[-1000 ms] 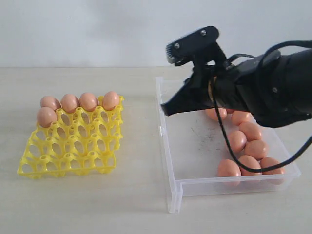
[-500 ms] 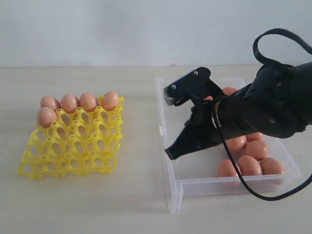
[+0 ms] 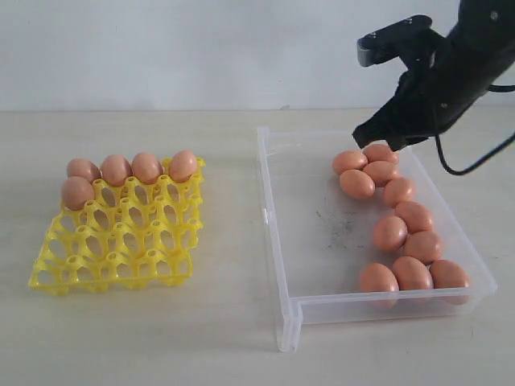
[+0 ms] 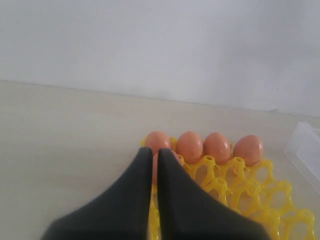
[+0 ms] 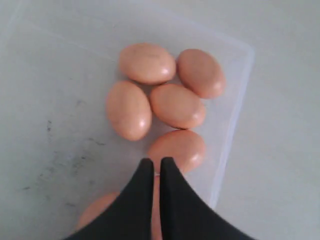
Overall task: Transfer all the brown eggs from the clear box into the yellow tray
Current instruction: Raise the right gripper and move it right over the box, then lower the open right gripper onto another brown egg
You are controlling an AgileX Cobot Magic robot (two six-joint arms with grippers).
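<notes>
On the table, toward its left side: the yellow tray, lying flat. Seated in it, five of the brown eggs. Four in the row nearest the table's far edge, side by side; one in the next row, at the left end.

Toward the table's right side, well apart from the tray: the clear box, long walls running from the near edge toward the far edge. Inside, about eleven more eggs, strung along the box's right wall from its far end down to its near right corner. Four of them bunched and touching at the far end; three more packed into the near right corner. Dark scuffs on the bare floor left of the eggs.

High over the far right corner of the box: the right arm, above the far bunch of eggs and clear of it. Right jaws pressed together, holding nothing; from the wrist, seen pointing down over an egg just beside the box's wall.

Left jaws likewise pressed together and empty, out of sight in the exterior view. From the left wrist, seen pointing nearly level toward the tray's left end, tips toward the far row, one egg partly hidden behind them. Touching that egg or apart from it: cannot tell.
</notes>
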